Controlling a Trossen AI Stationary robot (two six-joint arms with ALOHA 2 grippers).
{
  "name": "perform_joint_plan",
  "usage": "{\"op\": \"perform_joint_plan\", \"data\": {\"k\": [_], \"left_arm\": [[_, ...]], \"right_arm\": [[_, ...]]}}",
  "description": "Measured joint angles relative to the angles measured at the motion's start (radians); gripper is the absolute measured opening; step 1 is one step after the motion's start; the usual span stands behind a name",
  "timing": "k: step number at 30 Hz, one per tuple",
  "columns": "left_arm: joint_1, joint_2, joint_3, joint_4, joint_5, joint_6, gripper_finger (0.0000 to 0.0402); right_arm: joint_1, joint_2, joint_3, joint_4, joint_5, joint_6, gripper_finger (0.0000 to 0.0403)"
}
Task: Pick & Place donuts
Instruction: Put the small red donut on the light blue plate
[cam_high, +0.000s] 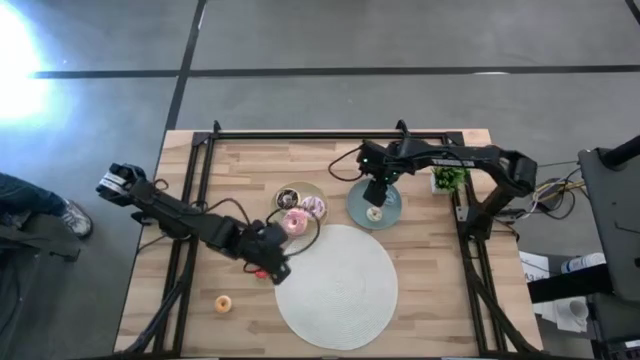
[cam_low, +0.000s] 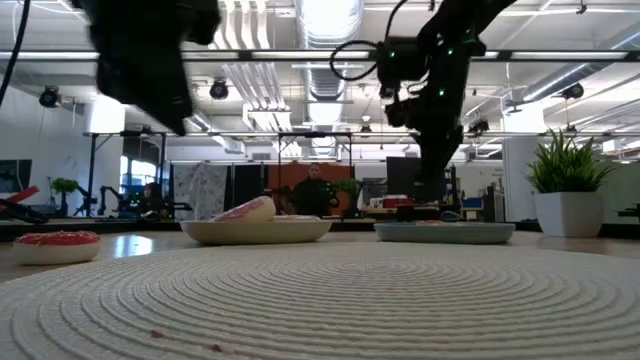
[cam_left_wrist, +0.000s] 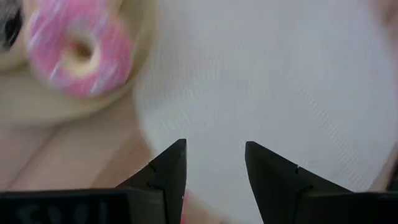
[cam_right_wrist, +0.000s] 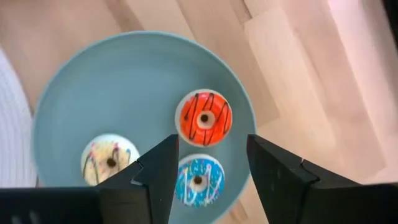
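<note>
Right wrist view: your right hand (cam_right_wrist: 208, 171) hangs released over the teal plate (cam_right_wrist: 74, 99), three minis placed; left hand (cam_left_wrist: 214, 165) released, fetch the orange donut (cam_high: 223, 304) next.

Both arms' jaws apart, empty.

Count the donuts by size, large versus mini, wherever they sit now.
Large: 3 (pink, pale, chocolate)
Mini: 5 (striped orange, cream, blue, plain orange, red)
Total: 8
</note>
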Motion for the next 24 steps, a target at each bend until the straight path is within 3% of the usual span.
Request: {"op": "perform_joint_plan", "data": {"k": [6, 10, 24], "left_arm": [[-0.150, 0.009, -0.002, -0.080, 0.009, -0.012, 0.0137], [-0.230, 0.047, -0.014, -0.089, -0.023, 0.059, 0.0137], [-0.243, 0.175, -0.085, -0.064, -0.004, 0.100, 0.0137]], "right_arm": [[0.033, -0.134, -0.033, 0.002, -0.003, -0.064, 0.0182], [0.070, -0.210, -0.066, 0.022, 0.001, -0.063, 0.0182], [0.139, -0.297, -0.165, 0.033, 0.046, 0.035, 0.0180]]}}
